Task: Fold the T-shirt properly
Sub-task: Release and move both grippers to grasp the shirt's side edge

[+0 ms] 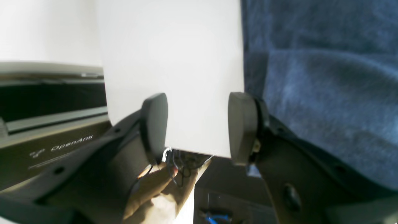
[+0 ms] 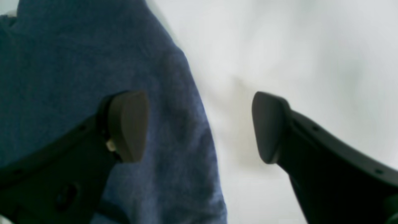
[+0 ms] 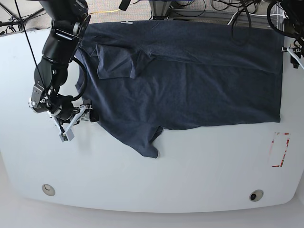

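The dark navy T-shirt (image 3: 190, 80) lies spread across the white table (image 3: 156, 180). One sleeve is folded in at the top left, and the other sleeve (image 3: 148, 142) points to the front. My right gripper (image 3: 78, 119) is open at the shirt's left edge. In the right wrist view the right gripper (image 2: 197, 126) straddles that edge, with one finger (image 2: 127, 124) over the T-shirt (image 2: 77, 77) and the other over bare table. My left gripper (image 1: 199, 127) is open and empty over white table, with the T-shirt (image 1: 326, 93) just beside it. In the base view it (image 3: 294, 54) barely shows at the right edge.
A red-marked rectangle (image 3: 280, 149) lies on the table at the front right. Two round holes (image 3: 47, 189) (image 3: 256, 195) sit near the front edge. Cables (image 3: 237, 9) run behind the table. The arm's base with its OpenArm label (image 1: 62, 149) is beyond the table's edge.
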Robot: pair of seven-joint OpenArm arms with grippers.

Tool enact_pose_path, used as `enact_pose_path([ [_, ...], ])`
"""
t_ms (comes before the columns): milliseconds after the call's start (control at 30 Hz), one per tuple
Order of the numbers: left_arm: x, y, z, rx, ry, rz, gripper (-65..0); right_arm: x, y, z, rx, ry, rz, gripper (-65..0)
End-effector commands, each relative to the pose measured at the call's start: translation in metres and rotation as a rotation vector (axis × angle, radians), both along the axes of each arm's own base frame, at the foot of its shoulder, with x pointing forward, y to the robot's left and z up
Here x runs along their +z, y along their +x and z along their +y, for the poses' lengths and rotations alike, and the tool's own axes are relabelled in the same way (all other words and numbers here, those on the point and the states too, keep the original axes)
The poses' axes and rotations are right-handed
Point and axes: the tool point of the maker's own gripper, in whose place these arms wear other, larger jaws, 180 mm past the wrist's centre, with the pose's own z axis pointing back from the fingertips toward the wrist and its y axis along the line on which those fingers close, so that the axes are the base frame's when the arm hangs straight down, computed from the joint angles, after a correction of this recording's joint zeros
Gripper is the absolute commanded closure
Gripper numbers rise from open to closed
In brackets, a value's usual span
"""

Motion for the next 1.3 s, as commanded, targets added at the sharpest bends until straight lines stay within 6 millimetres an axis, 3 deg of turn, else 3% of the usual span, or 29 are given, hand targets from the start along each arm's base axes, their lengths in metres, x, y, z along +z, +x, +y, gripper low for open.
enact_pose_path([
  [0,0.013,0.006,0.005,-0.009,0.029,-0.031,-28.7,0.008,0.017,0.004,0.003,0.03,-0.05,-49.5],
  [67,0.013,0.005,0.005,-0.01,0.031,-0.029,-28.7,-0.003,0.017,0.013,0.015,0.055,-0.035,-49.5],
  [333,0.017,0.002,0.011,0.016,0.036,-0.043,-28.9,-0.012,0.019,0.045,0.062,0.094,-0.029,-49.5],
  [400,0.023,0.012,0.012,0.017,0.035,-0.074,-29.0,-0.012,0.019,0.048,0.066,0.099,-0.029,-48.7],
  [500,0.031,0.021,0.015,0.027,0.047,-0.107,-29.2,-0.013,0.02,0.058,0.079,0.112,-0.031,-41.7],
  [567,0.04,0.028,0.023,0.053,0.092,-0.117,-29.2,-0.013,0.02,0.065,0.095,0.112,-0.03,-31.7],
  [633,0.052,0.041,0.03,0.08,0.122,-0.151,-29.3,-0.011,0.022,0.067,0.098,0.114,-0.042,-23.8],
  [700,0.048,0.056,0.031,0.1,0.115,-0.153,-30.8,-0.008,0.025,0.068,0.091,0.123,-0.064,-15.4],
  [800,0.045,0.071,0.039,0.138,0.115,-0.14,-40.0,-0.009,0.025,0.068,0.091,0.124,-0.064,-4.0],
  [867,0.044,0.08,0.043,0.158,0.106,-0.138,-43.8,-0.009,0.024,0.068,0.089,0.126,-0.066,0.0],
  [933,0.038,0.101,0.04,0.157,0.053,-0.148,-46.7,-0.009,0.024,0.068,0.089,0.126,-0.066,0.0],
  [1067,0.014,0.13,0.027,0.116,-0.044,-0.111,-46.5,-0.009,0.024,0.068,0.089,0.126,-0.065,0.0],
  [1267,-0.013,0.174,0.008,0.06,-0.204,-0.193,-46.5,-0.009,0.024,0.067,0.087,0.126,-0.067,0.0],
])
